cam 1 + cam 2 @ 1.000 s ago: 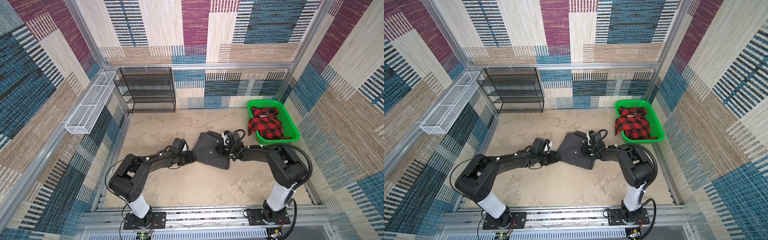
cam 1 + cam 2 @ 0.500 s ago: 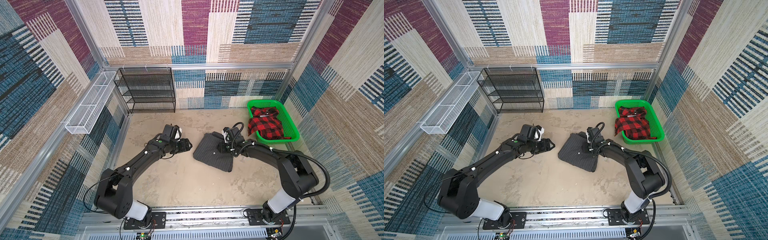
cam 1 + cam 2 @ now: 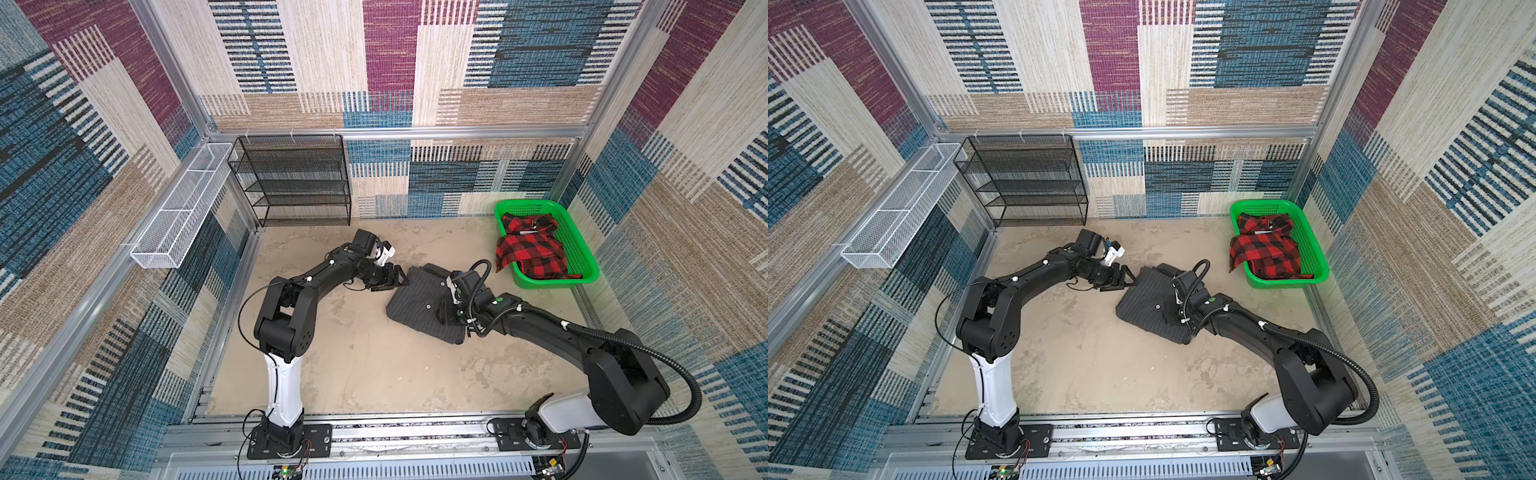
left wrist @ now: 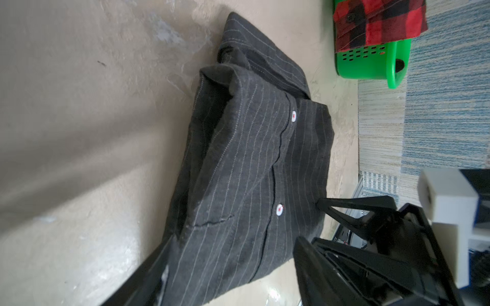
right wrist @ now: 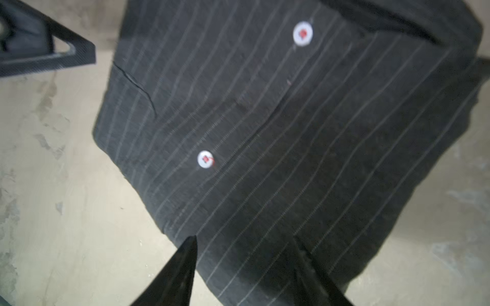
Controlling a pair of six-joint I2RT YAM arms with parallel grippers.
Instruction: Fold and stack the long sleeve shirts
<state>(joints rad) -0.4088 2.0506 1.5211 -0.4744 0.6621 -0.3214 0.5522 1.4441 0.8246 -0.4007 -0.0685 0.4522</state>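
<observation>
Right wrist view looks down on the grey pinstriped shirt (image 5: 291, 127), folded into a compact packet with two white buttons (image 5: 302, 33) up, flat on the desk (image 5: 53, 212). The right gripper (image 5: 244, 238) hangs over one edge of it with its fingers (image 5: 180, 273) spread and nothing between them — released. In both top views the packet lies mid-desk, and the left gripper (image 3: 394, 283) sits just beside the edge facing its own arm, fingers likewise apart, holding nothing; whether a tip touches the cloth we cannot tell. The red checked shirt (image 3: 532, 253) lies crumpled in the green basket (image 3: 548, 286), one flap hanging over the rim, well apart from the grey one.

We judge the grey shirt still in need of adjusting, and the red one next after that. It is soft, light cloth that will sag and trail — a single pinch would pull it out as a rope. We would take it at the shoulders, one arm each, and lift it clear so the basket stays put
</observation>
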